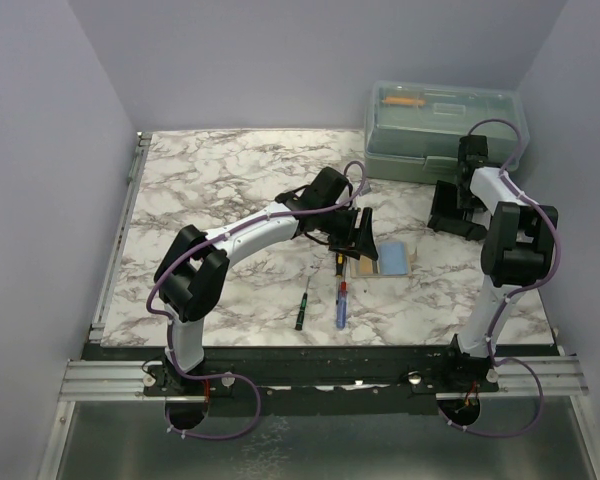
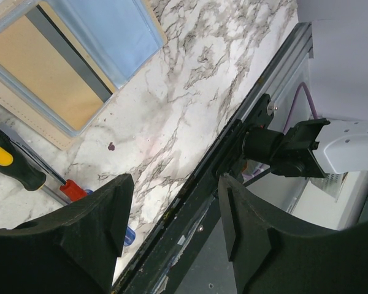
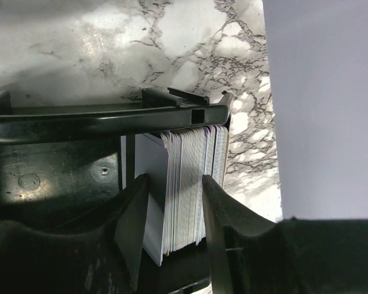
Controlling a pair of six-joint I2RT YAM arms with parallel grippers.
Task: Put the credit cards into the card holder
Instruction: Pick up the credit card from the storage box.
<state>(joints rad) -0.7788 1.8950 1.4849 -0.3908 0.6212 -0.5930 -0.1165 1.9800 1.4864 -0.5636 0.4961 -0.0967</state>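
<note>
A flat tan object lies on the marble top. A pale blue card (image 1: 393, 258) (image 2: 119, 37) rests on one half of it. My left gripper (image 1: 363, 240) (image 2: 175, 184) hovers just beside it, open and empty. At the right, my right gripper (image 1: 452, 215) (image 3: 172, 179) is down in the card holder, a black rack (image 3: 110, 116) that holds a standing bundle of credit cards (image 3: 184, 184). Its two fingers flank most of that bundle closely. Whether they press on the cards is not visible.
A translucent green toolbox (image 1: 445, 130) stands at the back right, behind the rack. Three screwdrivers lie near the front: a green one (image 1: 302, 310), a red-and-blue one (image 1: 341, 300) and a yellow-and-black one (image 2: 12, 162). The table's black front rail (image 2: 233, 153) runs below the left gripper.
</note>
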